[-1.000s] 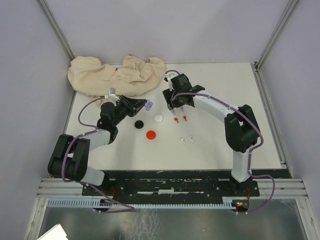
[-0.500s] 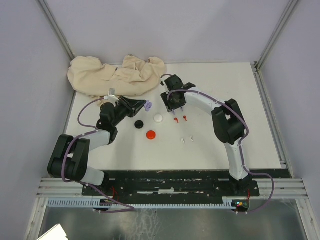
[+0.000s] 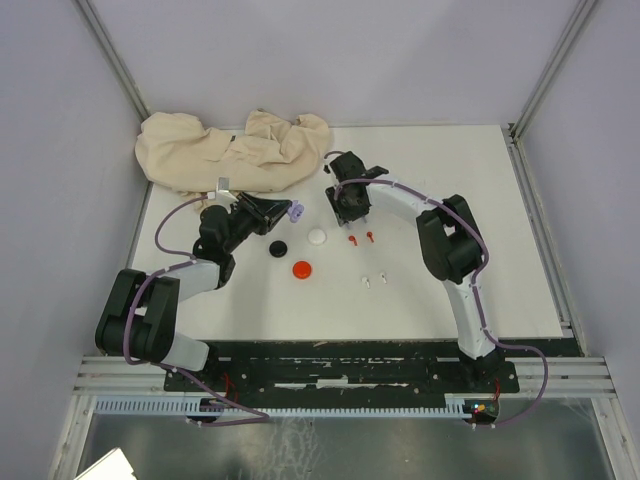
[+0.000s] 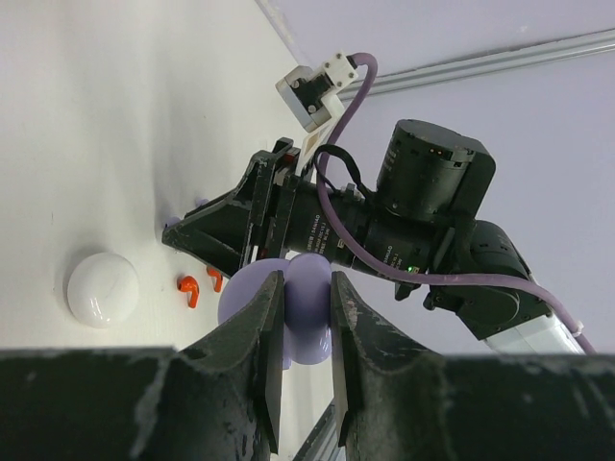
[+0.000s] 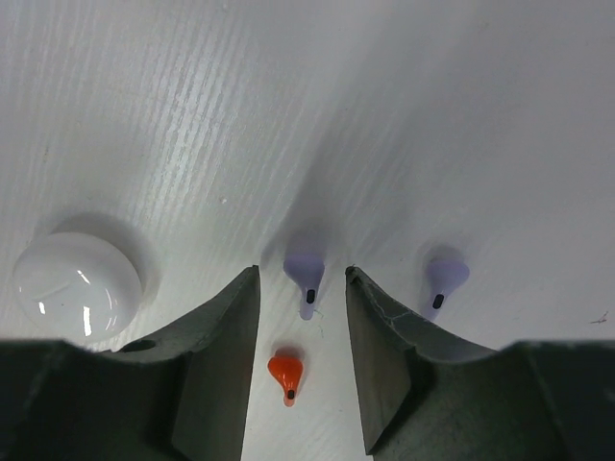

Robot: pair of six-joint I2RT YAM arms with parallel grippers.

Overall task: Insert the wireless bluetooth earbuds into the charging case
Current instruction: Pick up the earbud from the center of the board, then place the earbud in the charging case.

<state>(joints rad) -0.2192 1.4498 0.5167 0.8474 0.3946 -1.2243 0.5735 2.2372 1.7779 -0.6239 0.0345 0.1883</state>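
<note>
Top view, far-left corner of worktop (image 3: 480,190): beige cloth (image 3: 235,150) bunched up. Left jaws raised just near of it, clamped on purple charging case (image 3: 294,211). Right jaws just right of that, down at the surface; opening unreadable from up here. Near of both: white disc (image 3: 317,236), black disc (image 3: 279,248), red disc (image 3: 301,269), none touching. Red earbud pair (image 3: 360,238) right of white disc, white earbud pair (image 3: 373,280) nearer still, lying loose.

Left wrist: jaws pinched on purple charging case (image 4: 307,312), case bulging out past the tips. Beyond it, right arm (image 4: 432,187) with its tip down at the worktop; white disc (image 4: 103,288) and red earbud pair (image 4: 197,286) beside it.

Right wrist: jaws apart, straddling first purple earbud (image 5: 306,274), gap showing on both sides, no contact. Second purple earbud (image 5: 444,279) just outside one jaw, white disc (image 5: 77,283) off to the other side. Single red earbud (image 5: 286,373) between the jaws, closer to camera. All lying flat on worktop.
</note>
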